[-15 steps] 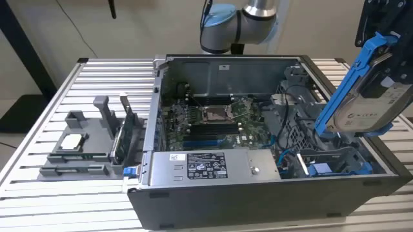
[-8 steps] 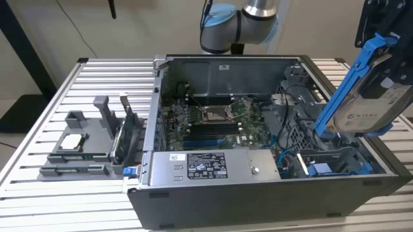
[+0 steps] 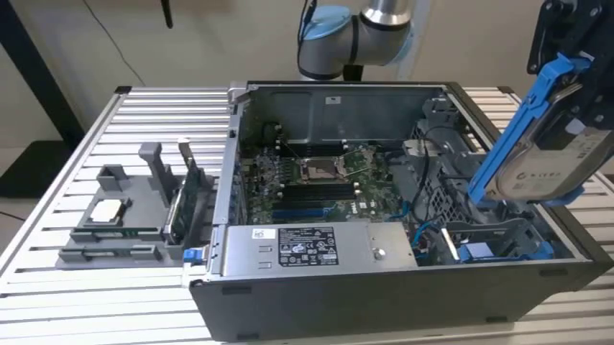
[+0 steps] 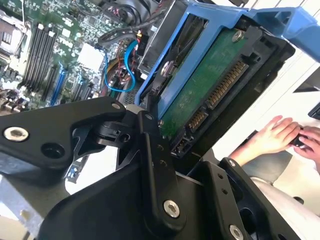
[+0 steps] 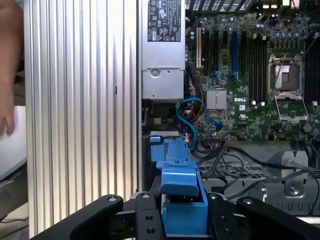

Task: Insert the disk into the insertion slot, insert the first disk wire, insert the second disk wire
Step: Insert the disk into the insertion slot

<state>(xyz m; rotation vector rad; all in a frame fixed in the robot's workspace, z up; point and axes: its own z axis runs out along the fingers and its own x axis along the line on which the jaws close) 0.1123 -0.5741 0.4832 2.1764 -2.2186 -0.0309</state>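
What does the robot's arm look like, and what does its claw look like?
The arm is made of round silver-grey tubes with light blue caps on its joints, and a thin black cable hangs beside it. The claw is black, built from flat jointed bars with shiny silver bolts.

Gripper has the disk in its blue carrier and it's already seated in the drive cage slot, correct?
Not seated. The exterior view shows the gripper holding the disk in its blue carrier, tilted above the insertion slot, not in it.
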